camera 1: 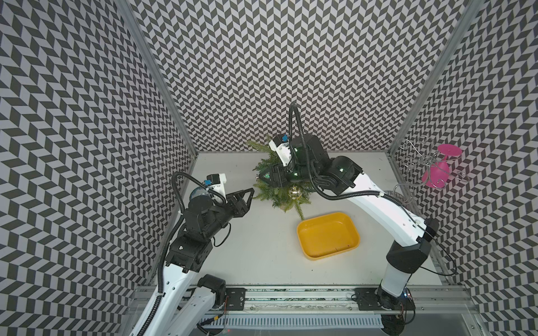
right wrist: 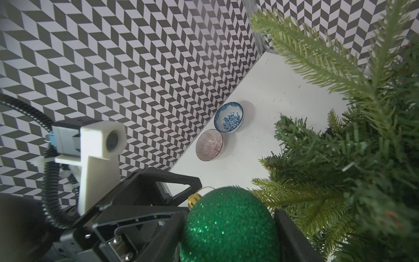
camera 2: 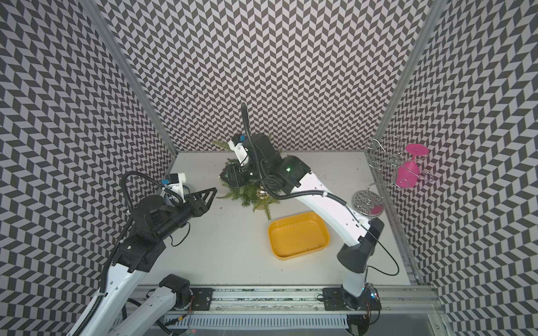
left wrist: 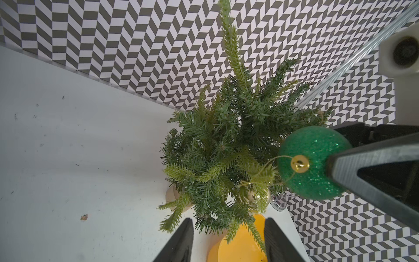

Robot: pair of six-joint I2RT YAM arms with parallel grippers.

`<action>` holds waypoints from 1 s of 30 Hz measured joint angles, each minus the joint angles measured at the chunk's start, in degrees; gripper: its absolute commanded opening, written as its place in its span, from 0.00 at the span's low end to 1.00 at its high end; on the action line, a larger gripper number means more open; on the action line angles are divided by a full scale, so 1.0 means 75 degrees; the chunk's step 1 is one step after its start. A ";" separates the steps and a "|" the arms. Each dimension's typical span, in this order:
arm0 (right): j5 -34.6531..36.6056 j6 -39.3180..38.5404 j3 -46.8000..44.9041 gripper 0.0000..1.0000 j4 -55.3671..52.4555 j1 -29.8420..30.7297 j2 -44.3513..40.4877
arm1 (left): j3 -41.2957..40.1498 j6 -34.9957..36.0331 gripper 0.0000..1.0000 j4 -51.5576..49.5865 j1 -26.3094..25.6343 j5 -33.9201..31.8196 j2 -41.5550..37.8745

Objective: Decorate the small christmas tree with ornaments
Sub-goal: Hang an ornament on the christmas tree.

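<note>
- The small christmas tree stands upright on its pale base at the far middle of the table, close to the back wall. Its long axis is vertical, and in the left wrist view its single top spike rises well clear of the lower branches.
- The right gripper reaches in over the tree from the right. Its jaws are clamped on the green ornament, one finger on each side of the glittery ball.
- The green ornament sits at the tree's left side, level with the middle branches. Its gold cap faces left, toward the left gripper.
- A thin gold string loop runs from that cap to the nearest branch tips — whether it is hooked on one cannot be told.
- The left gripper hovers left of the tree and apart from it, fingertips aimed right at the foliage. Its fingers are spread with nothing between them.
- The gold ornament hangs low on the near side of the tree, partly behind needles.
- A yellow tray lies nearer and to the right of the tree, just beside its lowest branch.
- A small pale mark on the left arm is too small to read.
- At the far left edge a blue-patterned bowl and a striped bowl sit side by side.
- At the far right a pink goblet hangs upside down on a wire rack.
</note>
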 measured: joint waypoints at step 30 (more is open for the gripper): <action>0.0160 0.0029 -0.1297 0.58 0.0332 -0.0251 -0.0854 | -0.0029 0.0015 0.53 0.0367 0.0000 0.0187 0.0385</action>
